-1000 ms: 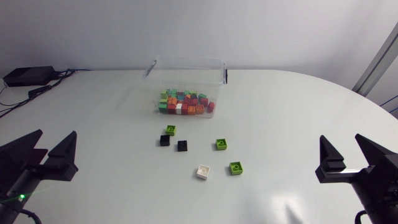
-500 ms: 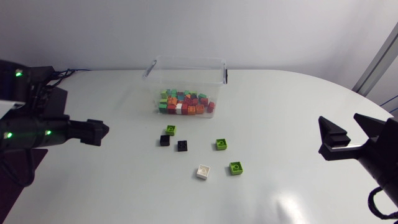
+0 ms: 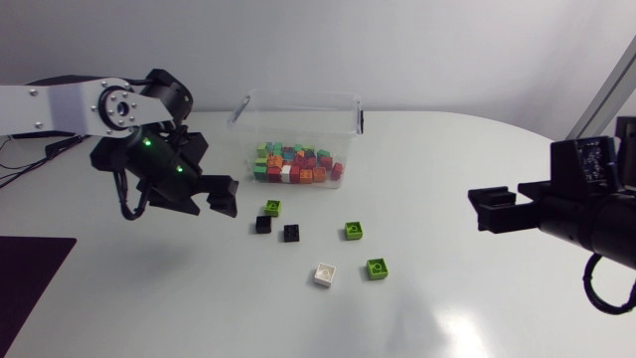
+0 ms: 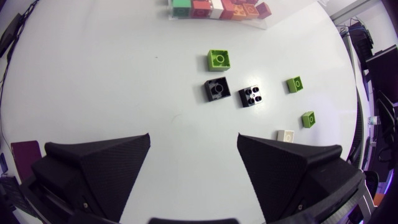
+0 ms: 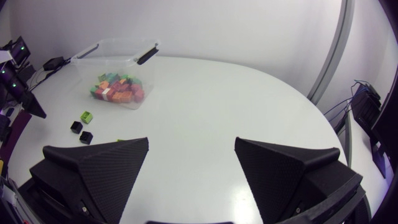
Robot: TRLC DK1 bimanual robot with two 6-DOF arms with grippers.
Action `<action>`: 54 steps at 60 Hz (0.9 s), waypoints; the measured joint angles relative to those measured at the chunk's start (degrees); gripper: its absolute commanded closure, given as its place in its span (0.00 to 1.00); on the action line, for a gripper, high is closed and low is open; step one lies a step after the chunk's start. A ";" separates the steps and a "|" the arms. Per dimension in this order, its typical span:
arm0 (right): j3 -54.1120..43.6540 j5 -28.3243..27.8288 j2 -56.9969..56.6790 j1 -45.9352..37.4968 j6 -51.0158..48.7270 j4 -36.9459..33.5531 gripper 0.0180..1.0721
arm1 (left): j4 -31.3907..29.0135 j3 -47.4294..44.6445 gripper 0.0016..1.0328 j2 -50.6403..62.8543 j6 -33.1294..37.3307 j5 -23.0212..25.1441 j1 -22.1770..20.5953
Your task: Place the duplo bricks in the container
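Observation:
Several loose duplo bricks lie in front of the clear container (image 3: 298, 111), which holds many coloured bricks. They are a green brick (image 3: 272, 207), two black ones (image 3: 262, 225) (image 3: 291, 233), two more green ones (image 3: 354, 231) (image 3: 377, 268) and a white one (image 3: 324, 274). My left gripper (image 3: 209, 199) hovers open and empty just left of the nearest green brick. In the left wrist view that green brick (image 4: 218, 60) and a black brick (image 4: 217, 89) lie ahead of the left gripper (image 4: 193, 162). My right gripper (image 3: 487, 211) is open and empty, far right of the bricks.
The container (image 5: 118, 62) has black handle clips and stands at the table's back middle. In the right wrist view the right gripper (image 5: 191, 165) faces bare white table, with the container off to the left. A dark mat (image 3: 25, 288) lies at the front left edge.
My left gripper has come down and in from the left towards the bricks. My right gripper has risen and moved a little inward. The bricks have not moved.

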 measured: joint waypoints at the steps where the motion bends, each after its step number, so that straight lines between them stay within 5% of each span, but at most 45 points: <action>1: 0.00 -0.11 0.24 0.31 0.17 -0.02 0.05 | -0.07 0.35 0.07 0.42 -0.24 -0.02 -0.20; 21: 2.64 -1.77 5.44 6.86 14.16 -1.25 0.05 | -1.55 10.95 0.09 13.14 -5.92 -7.82 -7.43; 38: 6.97 -0.76 16.11 11.28 18.29 -2.60 0.05 | -1.70 17.07 0.16 22.40 -9.94 -9.51 -8.79; 54: 9.79 0.74 23.87 15.47 18.97 -3.78 0.05 | -1.44 19.67 0.33 27.04 -11.80 -9.70 -10.60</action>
